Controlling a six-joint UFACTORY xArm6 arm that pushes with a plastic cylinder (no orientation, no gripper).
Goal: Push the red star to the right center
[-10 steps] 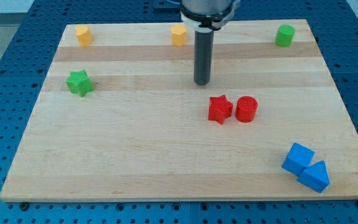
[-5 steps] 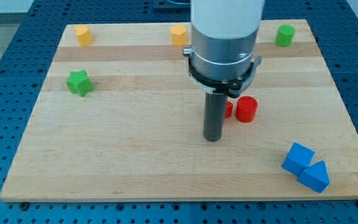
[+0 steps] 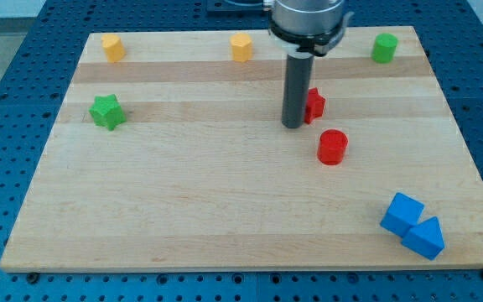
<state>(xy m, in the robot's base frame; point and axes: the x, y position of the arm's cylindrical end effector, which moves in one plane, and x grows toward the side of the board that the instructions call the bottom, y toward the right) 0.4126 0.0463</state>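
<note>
1. Red star (image 3: 314, 104), half hidden behind my tip (image 3: 293, 126), has shifted up-board from beside the red cylinder (image 3: 332, 147).
2. No pincer exists: nothing gripped.
3. Right-centre of the surface (image 3: 183, 210) remains close.

Robotics lab bench, blue perforated mounting table (image 3: 23, 101), wooden board (image 3: 183, 201) laid on top

My tip (image 3: 293, 126) touching red star (image 3: 314, 105) on its left side; red cylinder (image 3: 332, 147) sits apart, lower right.
</note>
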